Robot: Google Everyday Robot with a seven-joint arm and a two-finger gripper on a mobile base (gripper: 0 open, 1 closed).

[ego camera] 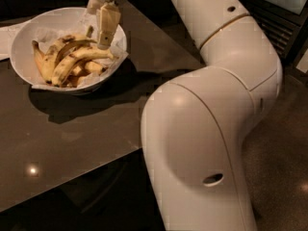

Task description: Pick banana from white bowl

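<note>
The white bowl point(17, 41) stands at the far left of the dark table, lined with crinkled white paper. Several spotted yellow bananas point(65, 61) lie in it as a bunch. My gripper point(99, 35) hangs over the right side of the bowl, pointing down. It looks open and empty, with the tip of one pale finger point(107, 23) just above the rightmost banana. I cannot tell whether it touches the fruit.
The dark glossy table point(72, 134) runs from the bowl toward the front edge. A white sheet point(5, 35) lies at the far left by the bowl. My bulky white arm point(207, 129) fills the right half of the view.
</note>
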